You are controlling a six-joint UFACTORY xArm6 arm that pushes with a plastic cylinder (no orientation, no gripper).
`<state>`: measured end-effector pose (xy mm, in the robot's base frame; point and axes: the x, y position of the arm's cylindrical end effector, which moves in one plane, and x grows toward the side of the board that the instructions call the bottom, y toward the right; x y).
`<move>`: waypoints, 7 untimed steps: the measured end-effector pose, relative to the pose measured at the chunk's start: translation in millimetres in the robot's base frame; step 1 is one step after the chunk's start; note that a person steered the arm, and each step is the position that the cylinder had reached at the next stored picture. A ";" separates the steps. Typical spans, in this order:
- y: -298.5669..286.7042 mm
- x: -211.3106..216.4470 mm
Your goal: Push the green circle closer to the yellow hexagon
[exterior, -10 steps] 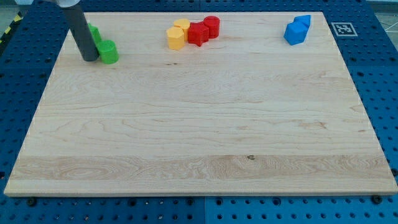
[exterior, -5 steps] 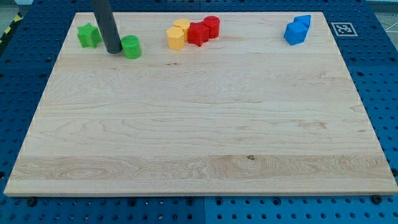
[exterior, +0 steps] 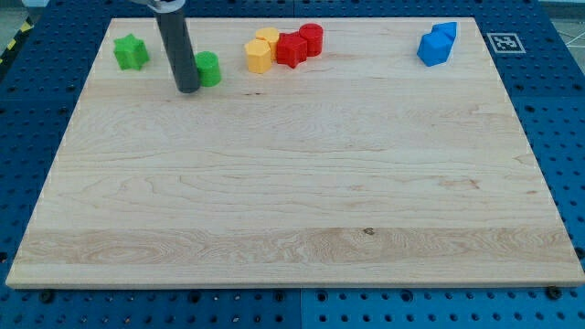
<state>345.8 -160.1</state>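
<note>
The green circle (exterior: 209,68) lies on the wooden board (exterior: 292,183) near the view's top left. My tip (exterior: 187,89) stands just to its left and slightly below, touching or almost touching it. The yellow hexagon (exterior: 259,56) lies to the circle's right, with a gap between them, next to another yellow block (exterior: 268,38).
A green star-like block (exterior: 131,51) lies at the view's top left. Two red blocks (exterior: 292,49) (exterior: 311,38) touch the yellow ones on their right. Two blue blocks (exterior: 435,44) lie at the top right.
My tip has moved right from beside the green star, pushing the green circle to the right, closer to the yellow hexagon. The other blocks have not moved.
</note>
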 end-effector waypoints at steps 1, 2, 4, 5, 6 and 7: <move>-15.0 -5.6; -7.4 -15.7; 22.1 -17.3; 17.0 -37.2; 17.0 -64.1; 17.0 -64.1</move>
<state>281.7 -143.1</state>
